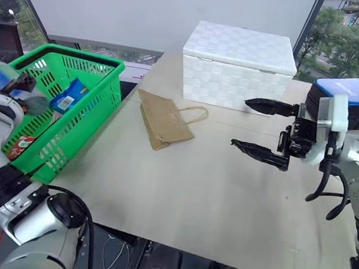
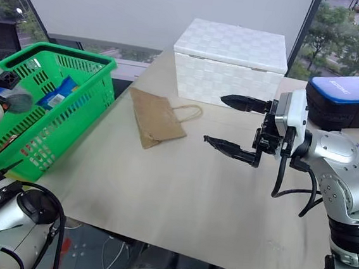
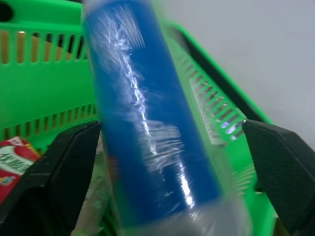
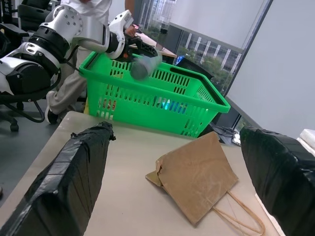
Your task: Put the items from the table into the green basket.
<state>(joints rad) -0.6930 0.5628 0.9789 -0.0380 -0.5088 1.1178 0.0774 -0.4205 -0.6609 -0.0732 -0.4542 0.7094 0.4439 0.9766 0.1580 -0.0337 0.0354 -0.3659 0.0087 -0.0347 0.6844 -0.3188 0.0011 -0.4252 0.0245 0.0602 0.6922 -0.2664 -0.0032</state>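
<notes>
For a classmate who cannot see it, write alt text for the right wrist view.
A flat brown paper bag with handles lies on the beige table between the right end effector's two open black fingers. Behind it stands the green basket, with the left end effector over its rim by a blurred roll.
</notes>
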